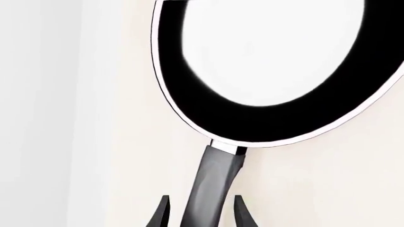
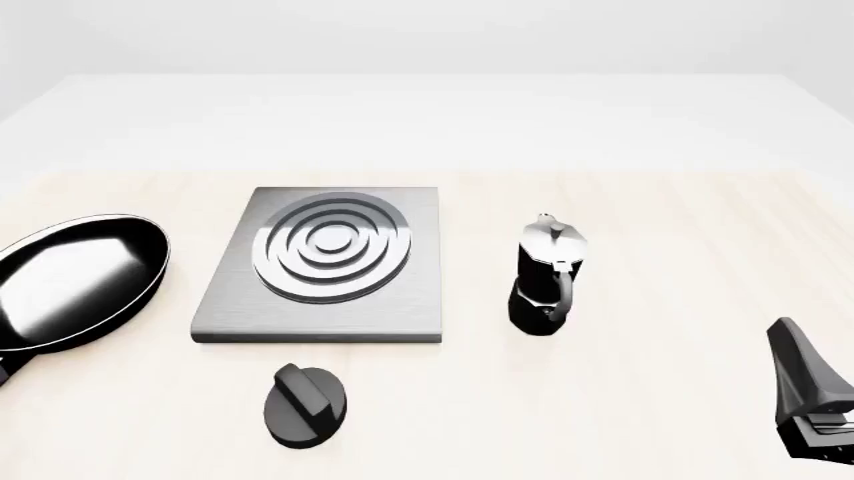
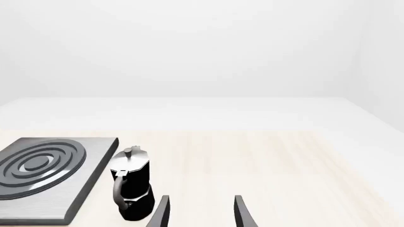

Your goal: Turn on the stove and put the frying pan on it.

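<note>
The frying pan (image 2: 74, 280) lies on the table at the far left, beside the stove (image 2: 327, 265), with its handle running off the picture's left edge. In the left wrist view my left gripper (image 1: 203, 215) is open, and its fingers (image 1: 162, 215) straddle the pan's handle (image 1: 215, 184) with a gap on each side. The pan's bowl (image 1: 208, 109) lies just beyond. The round black knob (image 2: 304, 402) sits in front of the stove. My right gripper (image 2: 790, 345) is open and empty at the near right, as the right wrist view (image 3: 202, 215) shows.
A black-and-silver moka pot (image 2: 545, 275) stands upright to the right of the stove, between it and my right gripper. It also shows in the right wrist view (image 3: 131, 187) next to the stove slab (image 3: 44, 175). My left arm is outside the front view.
</note>
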